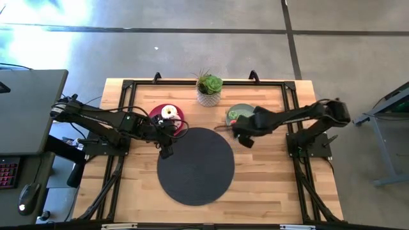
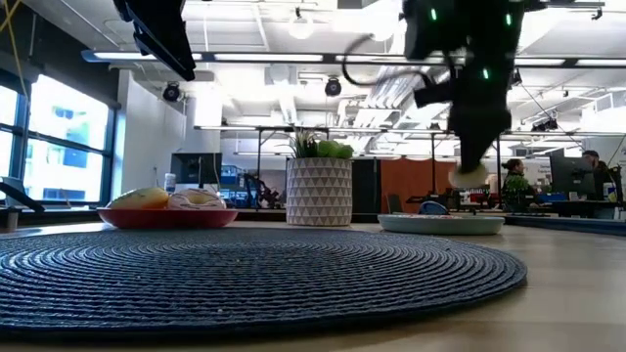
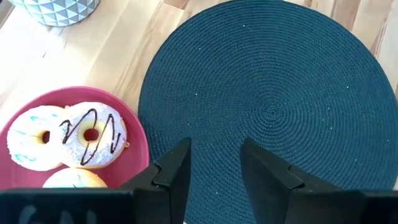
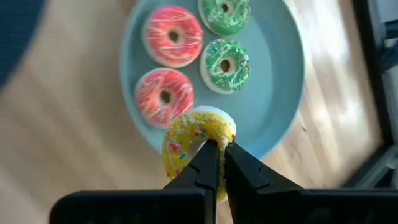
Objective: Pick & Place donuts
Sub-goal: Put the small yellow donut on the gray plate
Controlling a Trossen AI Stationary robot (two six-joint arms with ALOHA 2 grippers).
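My right gripper (image 4: 219, 152) is shut on a yellow sprinkled mini donut (image 4: 186, 140), above the near rim of the sage-green plate (image 4: 280, 93). Two red-pink mini donuts (image 4: 173, 35) and two green ones (image 4: 224, 65) lie flat on that plate. In the high view this gripper (image 1: 243, 138) hovers just near of the plate (image 1: 238, 114). My left gripper (image 3: 214, 155) is open over the left edge of the black mat (image 3: 273, 112), beside the red plate (image 3: 134, 124). Three larger donuts lie there: a chocolate-drizzled one (image 3: 92, 135), a blue-streaked one (image 3: 34, 138) and a cream one (image 3: 71, 179). My right gripper pinches the yellow donut's ring (image 4: 200, 134) between its two fingers, coming from above and pointing down. The fingertips (image 4: 208, 155) sit at the ring's edge next to the hole. In the low view the donut (image 2: 469, 176) hangs lifted clear above the green plate (image 2: 440, 223).
A potted succulent in a white patterned pot (image 1: 209, 89) stands at the table's far edge between the two plates. The big black mat (image 1: 195, 165) fills the table's middle. Bare wood lies near and to either side of the mat.
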